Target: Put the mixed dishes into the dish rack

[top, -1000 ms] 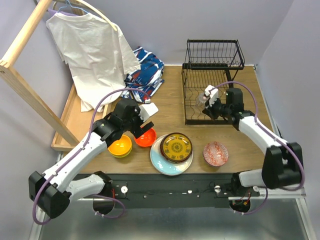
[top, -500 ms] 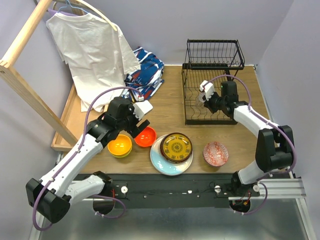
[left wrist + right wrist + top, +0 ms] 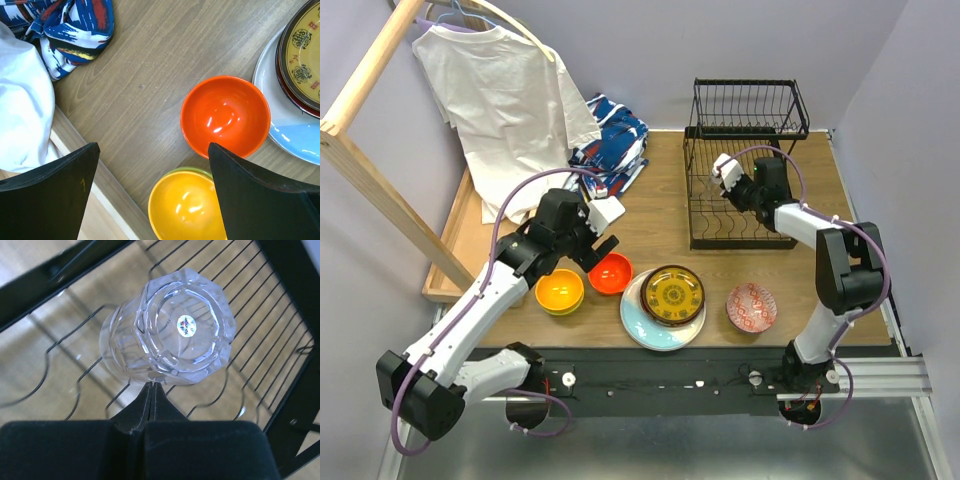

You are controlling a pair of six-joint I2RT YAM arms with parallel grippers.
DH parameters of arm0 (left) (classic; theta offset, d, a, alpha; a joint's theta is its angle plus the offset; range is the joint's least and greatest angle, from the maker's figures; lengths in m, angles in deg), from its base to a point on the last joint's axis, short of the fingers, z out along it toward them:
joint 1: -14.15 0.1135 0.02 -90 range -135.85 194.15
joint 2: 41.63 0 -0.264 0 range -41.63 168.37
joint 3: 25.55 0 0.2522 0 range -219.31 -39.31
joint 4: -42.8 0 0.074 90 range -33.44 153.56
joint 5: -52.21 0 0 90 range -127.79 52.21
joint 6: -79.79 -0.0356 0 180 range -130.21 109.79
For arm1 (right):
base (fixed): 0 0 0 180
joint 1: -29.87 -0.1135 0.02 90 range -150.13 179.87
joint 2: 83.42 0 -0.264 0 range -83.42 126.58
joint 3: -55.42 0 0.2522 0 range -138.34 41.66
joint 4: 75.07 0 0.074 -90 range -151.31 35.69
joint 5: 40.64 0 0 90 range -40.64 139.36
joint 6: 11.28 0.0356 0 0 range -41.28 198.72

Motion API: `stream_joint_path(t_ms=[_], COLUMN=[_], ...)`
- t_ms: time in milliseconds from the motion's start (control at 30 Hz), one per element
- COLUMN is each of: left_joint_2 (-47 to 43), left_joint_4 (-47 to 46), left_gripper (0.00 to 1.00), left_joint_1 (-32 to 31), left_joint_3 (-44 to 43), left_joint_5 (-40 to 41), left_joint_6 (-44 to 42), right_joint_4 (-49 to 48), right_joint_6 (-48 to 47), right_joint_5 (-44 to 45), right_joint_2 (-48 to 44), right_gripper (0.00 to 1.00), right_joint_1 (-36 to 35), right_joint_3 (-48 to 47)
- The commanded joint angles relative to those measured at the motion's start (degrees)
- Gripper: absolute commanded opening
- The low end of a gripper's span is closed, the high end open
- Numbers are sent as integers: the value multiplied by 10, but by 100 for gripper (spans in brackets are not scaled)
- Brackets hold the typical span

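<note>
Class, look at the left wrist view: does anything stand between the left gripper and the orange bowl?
Nothing visible does. The left gripper hangs open over the table, and the orange bowl lies uncovered just ahead of its fingers. The yellow bowl sits beside it, not over it.

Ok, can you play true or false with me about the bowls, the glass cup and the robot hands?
The glass cup is inside the dish rack. True.
The left gripper holds the orange bowl. False: it hangs open over it, empty.
The yellow-brown plate lies on the pale blue plate. True.
The red patterned bowl is in the rack. False: it sits on the table.
The right gripper is wide open. False: it is shut.
</note>
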Motion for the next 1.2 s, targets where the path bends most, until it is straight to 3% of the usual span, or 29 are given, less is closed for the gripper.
stream_joint_path(t_ms=[0,200,433,833,1033,1167], left_joint_2=[12,28,34,43,48,50], left_joint_4=[24,26,25,35,42,53], left_gripper=[99,99,99,99,99,99], left_joint_1=[4,7,7,12,15,16], left_joint_3=[-29,-40,-42,-52,-64,-66], left_joint_5=[4,10,13,14,30,28], left_joint_6=[-7,-12,-18,-27,-31,-31], right_joint_4=[-121,-177,-53,-130,-295,-325], right_joint_6=[5,14,3,-20,-49,-31], right_joint_5=[6,-26,-120,-41,40,47], right_joint_2=[29,27,-41,78,116,146], right_gripper=[1,1,1,1,1,1], right_joint_1=[-3,-2,-5,-17,-18,-18], right_joint_3=[-21,11,28,-18,4,-22])
